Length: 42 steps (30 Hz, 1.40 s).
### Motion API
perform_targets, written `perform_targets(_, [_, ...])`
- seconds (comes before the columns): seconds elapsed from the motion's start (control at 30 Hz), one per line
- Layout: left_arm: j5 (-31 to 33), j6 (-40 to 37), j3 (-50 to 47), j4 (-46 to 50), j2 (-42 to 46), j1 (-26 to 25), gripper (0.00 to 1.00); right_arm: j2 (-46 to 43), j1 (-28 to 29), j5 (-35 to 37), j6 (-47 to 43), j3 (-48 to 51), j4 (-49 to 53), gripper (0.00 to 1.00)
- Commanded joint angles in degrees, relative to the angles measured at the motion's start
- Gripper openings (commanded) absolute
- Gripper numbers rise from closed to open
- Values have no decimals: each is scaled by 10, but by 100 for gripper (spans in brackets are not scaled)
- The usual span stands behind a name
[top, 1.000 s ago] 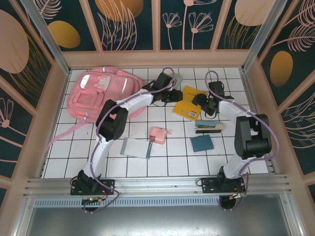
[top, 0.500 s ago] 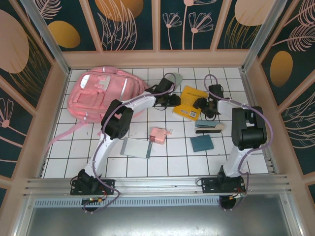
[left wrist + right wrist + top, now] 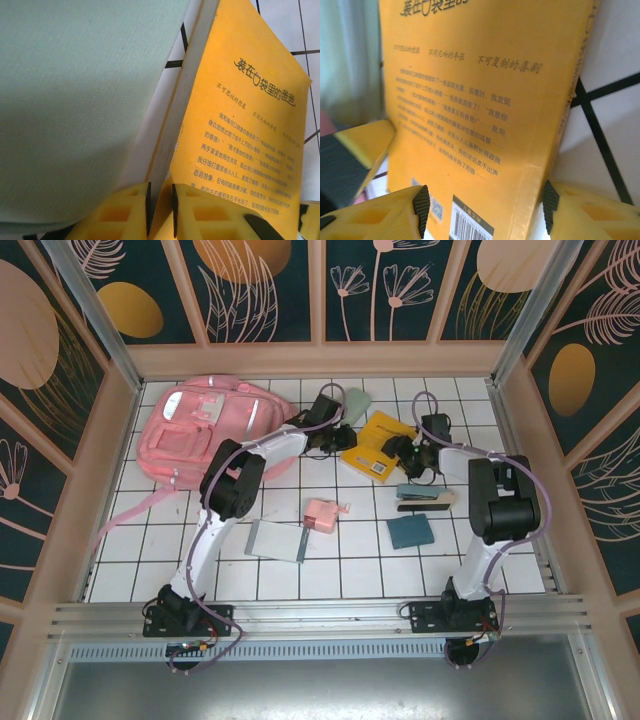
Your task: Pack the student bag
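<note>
Left gripper on my feed pinches the yellow book at a corner, page edge just beside a green pouch; right gripper spread astride its barcode end.

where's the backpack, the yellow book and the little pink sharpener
backpack (image 3: 190,440), top view, on its front pocket
yellow book (image 3: 372,443), top view, middle of the cover
pink sharpener (image 3: 320,514), top view, its middle
</note>
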State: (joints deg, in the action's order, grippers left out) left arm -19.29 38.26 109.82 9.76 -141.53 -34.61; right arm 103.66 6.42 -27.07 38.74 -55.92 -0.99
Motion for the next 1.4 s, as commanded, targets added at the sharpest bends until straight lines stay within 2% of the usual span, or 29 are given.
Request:
perform_targets(0.0, [-75, 11, -16, 5, 14, -35, 19, -54, -3, -147, 62, 17, -171, 61])
perform_targets(0.17, [-82, 12, -18, 5, 20, -35, 19, -65, -9, -146, 75, 38, -199, 59])
perform_targets(0.33, [-88, 16, -21, 0, 25, -35, 19, -36, -8, -108, 54, 22, -134, 58])
perform_targets(0.43, [-91, 15, -21, 1, 28, -35, 19, -26, -8, -100, 42, 23, -130, 58])
perform_targets(0.5, [-89, 14, -22, 2, 30, -35, 19, -25, -9, -93, 40, 22, -126, 53])
perform_targets(0.6, [-83, 10, -21, 10, 33, -35, 19, -32, -9, -73, 28, 20, -107, 39])
perform_targets(0.67, [-74, 1, -21, 20, 40, -34, 19, -35, -11, -66, 18, 14, -89, 17])
perform_targets(0.73, [-56, -7, -22, 31, 56, -33, 20, -39, -13, -61, 14, 13, -79, 0])
perform_targets(0.93, [0, -30, -25, 70, 126, -19, 27, -73, -13, -61, 13, 21, -76, 0])
perform_targets(1.1, [61, -55, -55, 120, 197, 23, 32, -109, -12, -66, 16, 30, -80, 0])
perform_targets(1.23, [143, -97, -83, 180, 241, 64, 37, -132, -6, -74, 28, 38, -93, 0])
perform_targets(1.37, [232, -148, -105, 234, 261, 82, 40, -141, 8, -75, 33, 36, -100, 0])
